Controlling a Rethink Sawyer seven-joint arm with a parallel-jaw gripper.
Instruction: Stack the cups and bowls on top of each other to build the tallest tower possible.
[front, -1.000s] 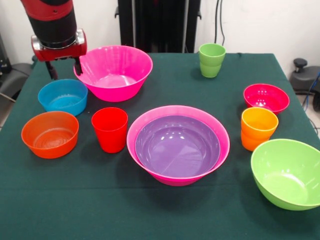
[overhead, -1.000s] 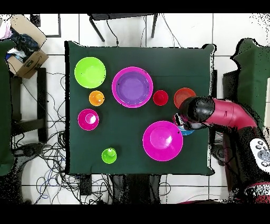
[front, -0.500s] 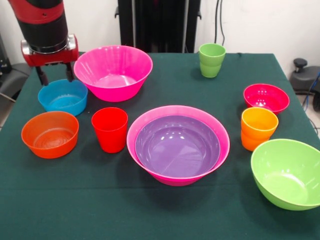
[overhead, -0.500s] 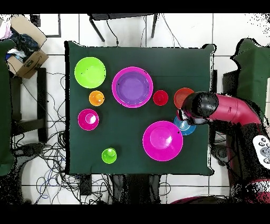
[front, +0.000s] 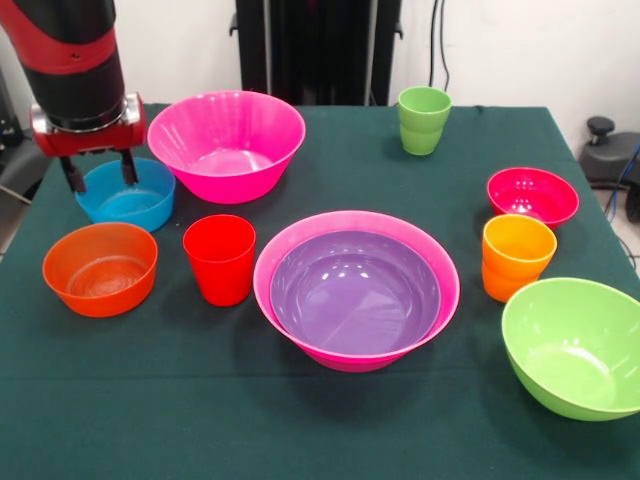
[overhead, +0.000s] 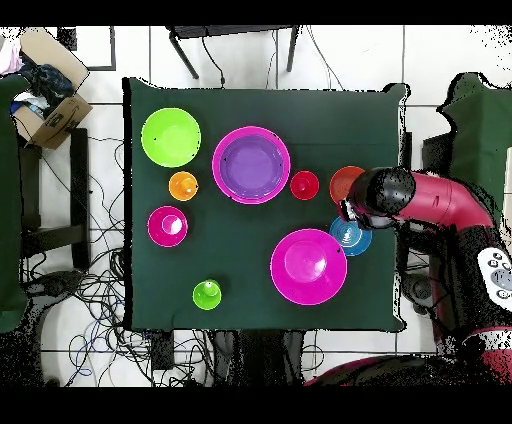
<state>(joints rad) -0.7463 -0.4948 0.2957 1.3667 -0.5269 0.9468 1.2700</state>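
My gripper (front: 100, 174) is open and hangs above the near rim of the small blue bowl (front: 130, 198); one finger is outside the rim, the other over the bowl. Next to it stands an empty large hot-pink bowl (front: 228, 140). The tower (front: 355, 290) is a purple bowl nested in a second hot-pink bowl at mid-table. An orange-red bowl (front: 100, 268) and a red cup (front: 220, 258) sit in front of the blue bowl. In the overhead view the arm (overhead: 385, 195) covers part of the blue bowl (overhead: 354, 240).
A lime green cup (front: 424, 120) stands at the far side. A crimson bowl (front: 532, 195), an orange cup (front: 517, 257) and a large lime green bowl (front: 575, 345) line the right side. The table edge runs just left of the blue bowl.
The gripper has moved left, away from the hot-pink bowl, and come down a little above the blue bowl's rim. Bowls and cups have not moved.
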